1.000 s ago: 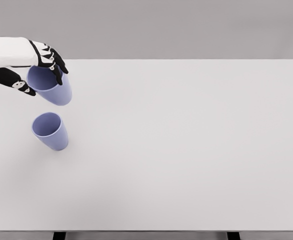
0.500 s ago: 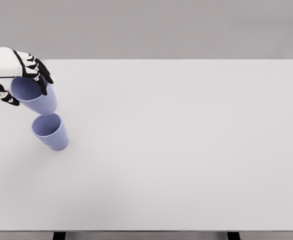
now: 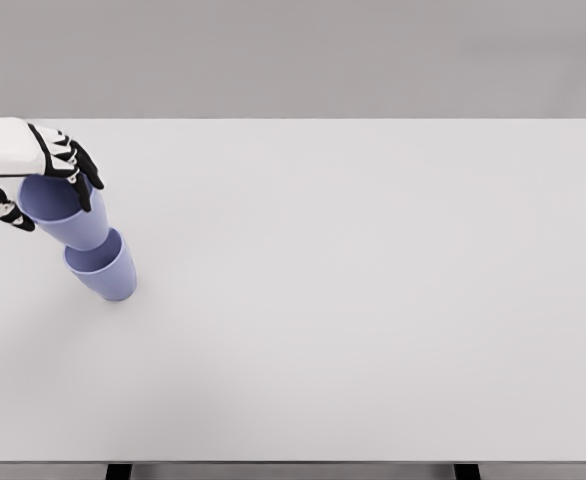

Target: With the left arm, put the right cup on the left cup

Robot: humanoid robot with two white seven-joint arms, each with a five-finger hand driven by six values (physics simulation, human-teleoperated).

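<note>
Held cup (image 3: pixel 65 212) entering lower cup (image 3: pixel 106 271)

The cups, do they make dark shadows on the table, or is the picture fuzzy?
Head view: the standing cup casts only a faint, soft shadow on the white table; the held cup and left hand look slightly soft-edged; light is even, no glare.

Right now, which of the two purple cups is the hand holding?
The upper cup, gripped at its rim by the left hand. The lower cup stands on the table.
</note>
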